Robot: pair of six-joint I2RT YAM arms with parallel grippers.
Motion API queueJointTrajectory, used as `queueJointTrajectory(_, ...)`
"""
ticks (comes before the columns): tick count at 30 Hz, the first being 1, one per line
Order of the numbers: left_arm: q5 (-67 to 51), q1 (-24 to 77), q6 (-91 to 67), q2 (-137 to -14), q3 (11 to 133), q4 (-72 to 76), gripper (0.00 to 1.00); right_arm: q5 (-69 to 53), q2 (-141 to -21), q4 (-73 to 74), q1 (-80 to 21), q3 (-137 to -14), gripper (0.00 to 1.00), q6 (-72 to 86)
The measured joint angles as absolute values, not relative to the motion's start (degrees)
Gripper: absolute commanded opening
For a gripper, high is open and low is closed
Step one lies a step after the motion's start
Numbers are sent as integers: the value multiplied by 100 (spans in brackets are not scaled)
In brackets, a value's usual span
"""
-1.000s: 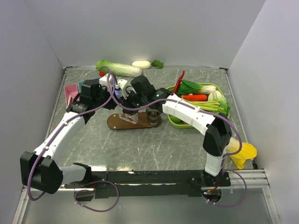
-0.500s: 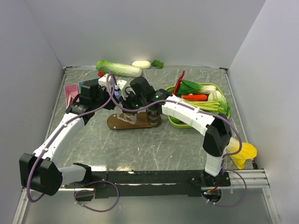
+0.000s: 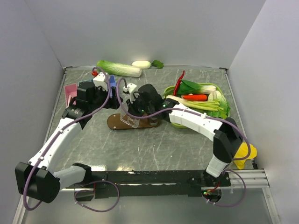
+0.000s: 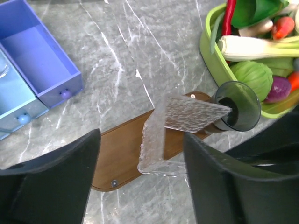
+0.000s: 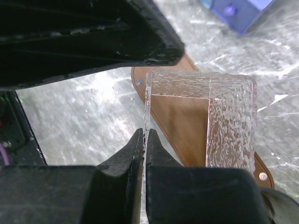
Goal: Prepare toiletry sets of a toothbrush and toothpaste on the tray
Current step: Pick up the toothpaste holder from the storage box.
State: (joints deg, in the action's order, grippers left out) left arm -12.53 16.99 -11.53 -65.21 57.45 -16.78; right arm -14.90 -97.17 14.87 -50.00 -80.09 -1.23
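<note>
The dark wooden tray (image 3: 113, 123) (image 4: 119, 156) (image 5: 182, 119) lies mid-table. Over its near edge sits a clear, textured rectangular container (image 3: 128, 118) (image 4: 187, 114) (image 5: 231, 121), tilted. My right gripper (image 3: 133, 112) (image 5: 145, 133) is shut on one thin wall of that container. Higher up hangs my left gripper (image 3: 106, 98) (image 4: 140, 140), open, with its fingers wide on either side of the container and not touching it. A dark see-through tumbler (image 4: 240, 112) stands at the tray's right end. No toothbrush or toothpaste is in view.
A blue compartment box (image 4: 42, 65) sits left of the tray. To the right stands a lime-green vegetable basket (image 3: 174, 122) (image 4: 205, 44). A cabbage (image 3: 119, 68) lies at the back wall, a pink item (image 3: 71, 92) at the left, a yellow object (image 3: 245, 154) near the right arm's base.
My left gripper has opened and stayed over the container. My right gripper has closed on the container's wall and its arm has shifted slightly right.
</note>
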Motion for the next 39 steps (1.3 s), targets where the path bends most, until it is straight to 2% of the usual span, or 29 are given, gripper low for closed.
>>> queueJointTrajectory(7,-1007,1365,-1463,-6423,5638,-1649,93,-1317,-9194,1015,-5000,-7734,0,235)
queueJointTrajectory(14,-674,751,-2137,-6025,5328,-1568,94,-1133,-9013,781,-4976,-7559,0,567)
queueJointTrajectory(19,-854,749,-2932,-5048,4735,-908,93,-987,-8742,701,-4932,-7161,0,921)
queueJointTrajectory(23,-1267,843,-3647,-4589,4213,-427,93,-878,-8392,558,-4906,-7002,0,1203)
queueJointTrajectory(31,-1675,1774,-4510,-4584,3708,19,93,-694,-7570,-163,-4890,-6554,0,1763)
queueJointTrajectory(39,-2049,1896,-5356,-4233,2971,923,90,-624,-7188,-528,-4886,-6069,0,2154)
